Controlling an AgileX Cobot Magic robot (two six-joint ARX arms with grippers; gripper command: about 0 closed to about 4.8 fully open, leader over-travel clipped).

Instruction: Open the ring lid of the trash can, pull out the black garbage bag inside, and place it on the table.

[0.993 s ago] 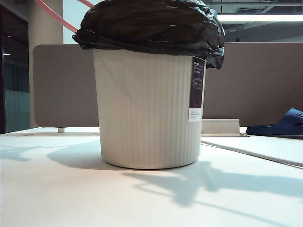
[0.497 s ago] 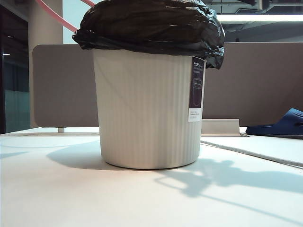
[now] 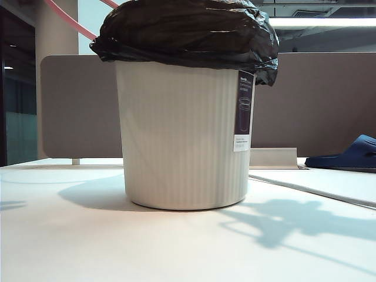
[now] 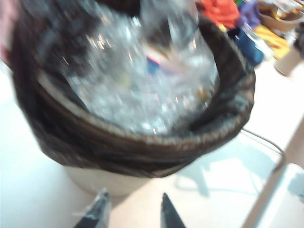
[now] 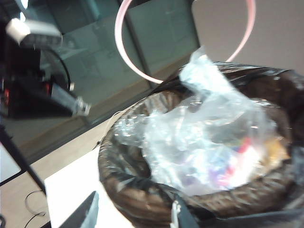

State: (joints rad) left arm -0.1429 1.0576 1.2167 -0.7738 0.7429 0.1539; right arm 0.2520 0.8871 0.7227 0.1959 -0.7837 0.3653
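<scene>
The cream ribbed trash can stands mid-table. The black garbage bag is folded over its rim and bulges above it. The pink ring lid stands raised behind the bin; the right wrist view shows the ring lid upright. Neither gripper shows in the exterior view. My left gripper is open and empty, above the table beside the bag and bin wall. My right gripper is open over the bag's rolled edge. Clear crumpled plastic fills the bag.
A grey-brown partition runs behind the bin. At the right edge a dark blue slipper lies beyond a white slab. A thin cable lies on the table near the bin. Dark arm hardware shows beside the bin.
The arms' shadows on the table have slid to the right and the left one has shrunk. The bin, bag and raised ring have not moved.
</scene>
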